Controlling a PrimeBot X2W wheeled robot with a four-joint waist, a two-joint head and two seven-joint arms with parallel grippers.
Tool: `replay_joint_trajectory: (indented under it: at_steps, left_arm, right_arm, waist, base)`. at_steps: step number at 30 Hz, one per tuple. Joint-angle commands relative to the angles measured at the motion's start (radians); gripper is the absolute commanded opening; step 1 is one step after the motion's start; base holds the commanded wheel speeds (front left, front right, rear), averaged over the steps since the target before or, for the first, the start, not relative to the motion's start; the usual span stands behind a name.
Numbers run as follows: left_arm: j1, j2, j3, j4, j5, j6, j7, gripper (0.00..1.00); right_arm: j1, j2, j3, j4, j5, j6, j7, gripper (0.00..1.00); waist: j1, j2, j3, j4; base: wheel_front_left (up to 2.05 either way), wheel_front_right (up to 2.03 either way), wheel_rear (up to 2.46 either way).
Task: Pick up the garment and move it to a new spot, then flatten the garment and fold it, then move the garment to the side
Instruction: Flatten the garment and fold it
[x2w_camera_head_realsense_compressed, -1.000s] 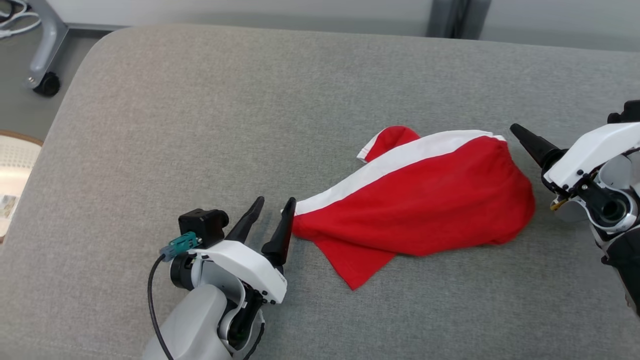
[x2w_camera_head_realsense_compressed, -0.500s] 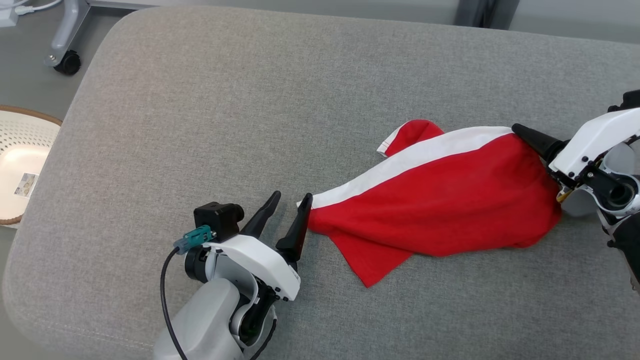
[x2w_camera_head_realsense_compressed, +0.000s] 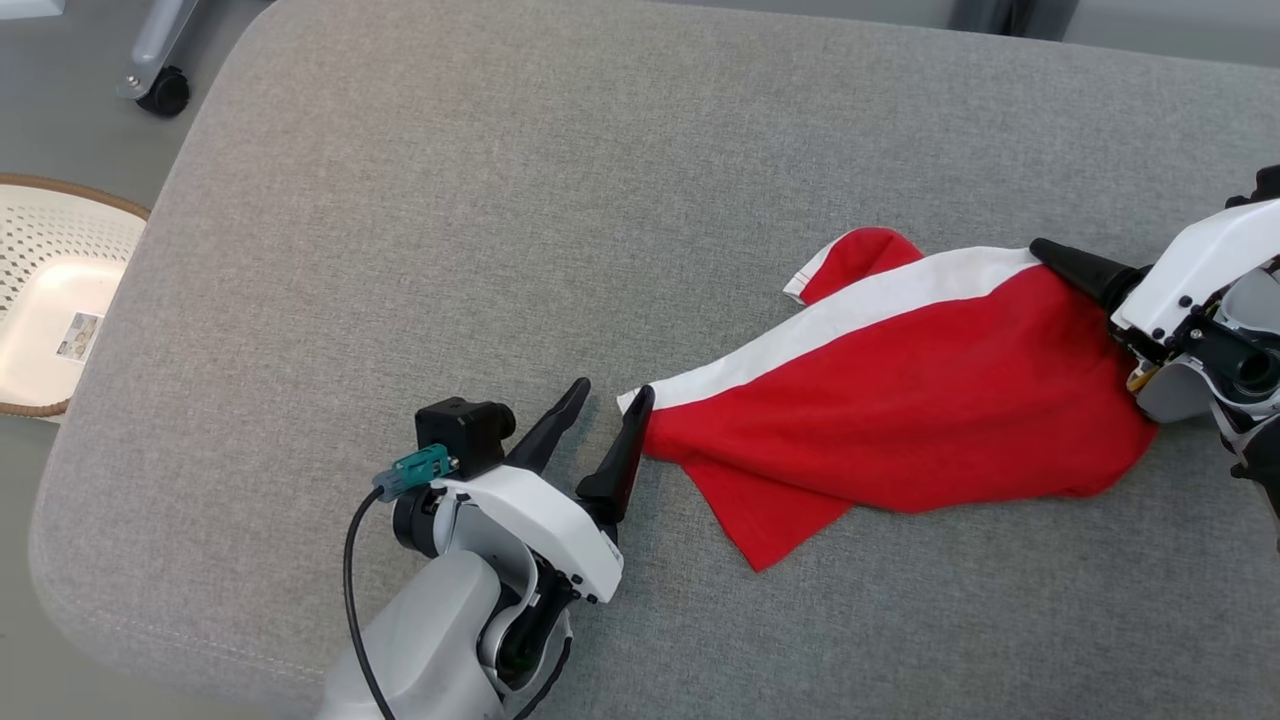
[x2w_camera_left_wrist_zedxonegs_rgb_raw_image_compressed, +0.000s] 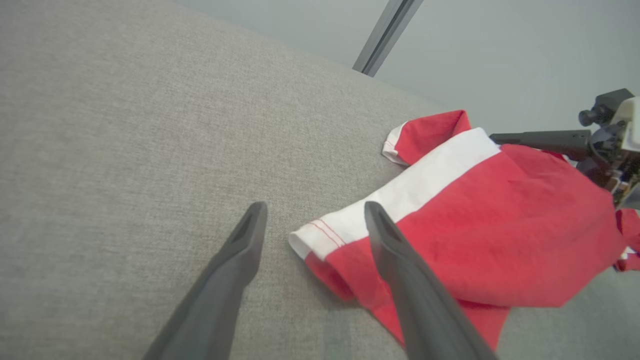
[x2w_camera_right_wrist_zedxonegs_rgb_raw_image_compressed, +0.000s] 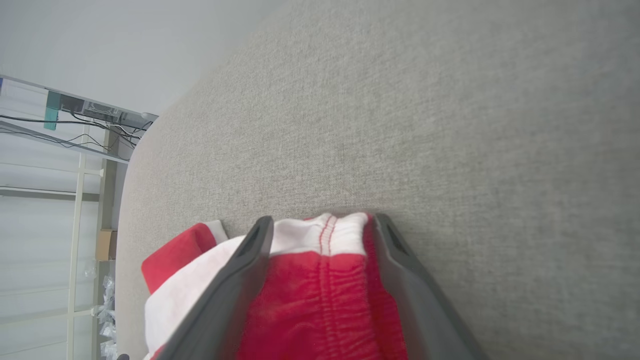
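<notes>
A red garment (x2w_camera_head_realsense_compressed: 900, 400) with a white stripe lies crumpled on the grey cushion (x2w_camera_head_realsense_compressed: 400, 200), right of centre. My left gripper (x2w_camera_head_realsense_compressed: 615, 388) is open at the garment's left end. Its right finger rests by the white hemmed corner (x2w_camera_left_wrist_zedxonegs_rgb_raw_image_compressed: 312, 235), which lies between the fingers in the left wrist view, where the left gripper (x2w_camera_left_wrist_zedxonegs_rgb_raw_image_compressed: 315, 206) points at the garment (x2w_camera_left_wrist_zedxonegs_rgb_raw_image_compressed: 475, 235). My right gripper (x2w_camera_head_realsense_compressed: 1050, 262) is open at the garment's right end. In the right wrist view its fingers (x2w_camera_right_wrist_zedxonegs_rgb_raw_image_compressed: 322, 220) straddle the gathered red and white waistband (x2w_camera_right_wrist_zedxonegs_rgb_raw_image_compressed: 320, 300). Its lower finger is hidden by cloth in the head view.
A pale perforated basket (x2w_camera_head_realsense_compressed: 60, 300) stands on the floor past the cushion's left edge. A stand's caster wheel (x2w_camera_head_realsense_compressed: 165, 90) is at the far left. The cushion's rounded front edge runs just under my left arm. A shelf frame with cables (x2w_camera_right_wrist_zedxonegs_rgb_raw_image_compressed: 60, 150) stands beyond the cushion.
The head camera has shifted, so the whole picture slid. My right gripper, apart from the garment a second ago, now has its fingers around the garment's right end. The left gripper stays at the left corner.
</notes>
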Motion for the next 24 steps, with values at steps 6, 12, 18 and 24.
replay_joint_trajectory:
  at_steps: [6,12,18,24]
  left_arm:
    - [-0.023,0.003,-0.014,0.008,-0.02,0.012,-0.012,1.0]
    - [-0.022,0.004,-0.012,0.02,-0.025,0.016,-0.019,1.0]
    - [-0.012,0.016,0.001,0.028,-0.033,0.018,-0.023,1.0]
    - [0.017,0.029,0.018,0.031,-0.068,0.012,-0.006,1.0]
  right_arm:
    - [-0.007,-0.008,0.017,-0.006,0.017,0.0,0.015,0.0]
    - [0.014,-0.017,0.025,-0.046,0.028,0.0,-0.018,0.0]
    - [0.041,-0.034,0.023,-0.118,0.04,0.0,-0.092,0.0]
    - [0.112,-0.063,0.039,-0.248,0.06,0.0,-0.165,0.0]
  waist:
    - [0.0,0.0,0.004,0.005]
    - [0.0,0.0,-0.008,-0.007]
    - [0.0,0.0,-0.029,-0.022]
    - [0.0,0.0,-0.062,-0.048]
  base:
    - [0.0,0.0,0.0]
    - [0.0,0.0,0.0]
    - [0.0,0.0,0.0]
    - [0.0,0.0,0.0]
